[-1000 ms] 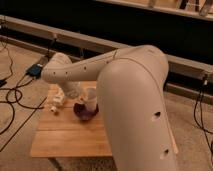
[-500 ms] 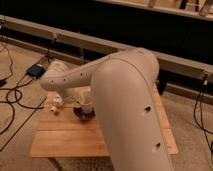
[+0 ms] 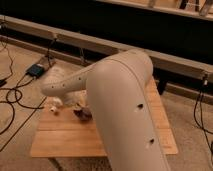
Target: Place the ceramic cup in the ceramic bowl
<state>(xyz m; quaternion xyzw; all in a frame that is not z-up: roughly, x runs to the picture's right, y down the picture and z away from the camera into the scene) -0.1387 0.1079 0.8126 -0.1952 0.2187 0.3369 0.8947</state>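
We see the robot arm point(image 3: 125, 100) filling a good part of the camera view, its big cream shell running from the lower right up and then left over the wooden table point(image 3: 70, 137). The gripper point(image 3: 76, 100) sits low over the table's far left part, mostly hidden behind the forearm; we cannot tell how its jaws stand. The ceramic bowl point(image 3: 82, 114) shows only as a dark maroon sliver just below the forearm, near the table's far left edge area, touching the arm's outline in the view. The ceramic cup is not visible to us; it may be hidden by the arm, so we cannot say where it lies relative to the bowl. A small white object point(image 3: 54, 105) rests on the table near the far left corner, left of the bowl and apart from it. Off the table on the floor at left we note black cables point(image 3: 12, 97) and a small dark box point(image 3: 36, 70). A long rail point(image 3: 70, 40) runs behind the table.
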